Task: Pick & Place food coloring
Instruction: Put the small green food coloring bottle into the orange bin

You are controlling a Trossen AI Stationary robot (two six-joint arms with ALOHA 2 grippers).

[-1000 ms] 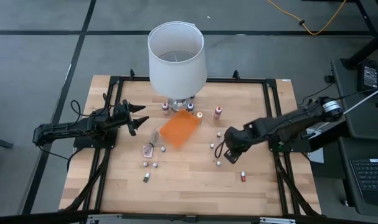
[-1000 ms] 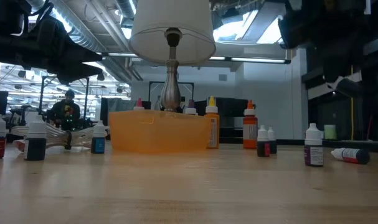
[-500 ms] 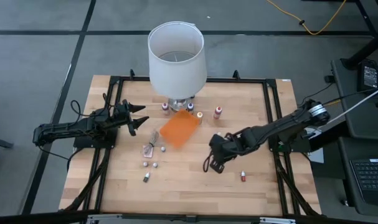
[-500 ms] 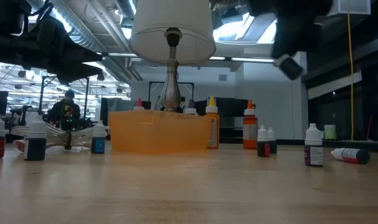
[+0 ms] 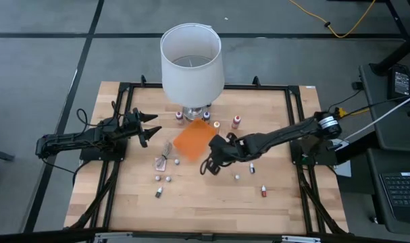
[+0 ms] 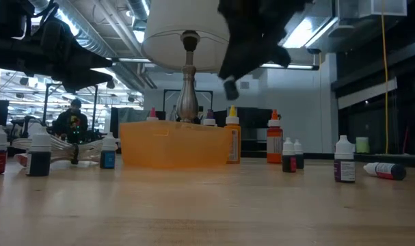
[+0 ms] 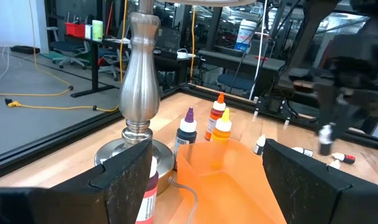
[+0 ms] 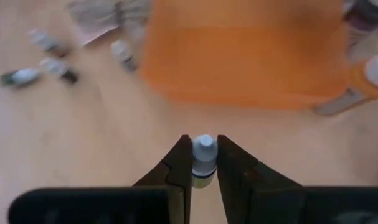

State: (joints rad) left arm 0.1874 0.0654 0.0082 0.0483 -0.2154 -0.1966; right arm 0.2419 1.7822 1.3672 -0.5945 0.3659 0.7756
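Small food coloring bottles stand and lie scattered on the wooden table, some beside the orange tray [image 5: 194,140], such as an orange one [image 5: 237,121] and a red one lying down [image 5: 264,192]. My right gripper [image 5: 210,165] hangs above the table just near of the tray and is shut on a white-capped bottle [image 8: 203,155]; the low view shows it high above the tabletop [image 6: 231,85]. My left gripper [image 5: 147,125] waits open at the table's left, pointing at the lamp base [image 7: 139,93]. My right gripper pinches the tiny bottle between its two fingers [image 8: 179,165] by its white cap end. The dark body hangs out below the fingertips. The fingers slant downward from the table's right side. The bottle is lifted clear of the table.
A white-shaded lamp [image 5: 191,64] stands at the far middle, behind the tray. A tied bundle of clear cord [image 5: 164,158] lies left of the tray with several bottles near of it [image 5: 159,193]. Bare wood lies along the near edge. A person [image 6: 74,119] shows in the room beyond.
My right arm has swept from the table's right side toward the left, stretching out until its gripper hangs near the orange tray, with the small bottle carried along above the table. The left arm has kept still.
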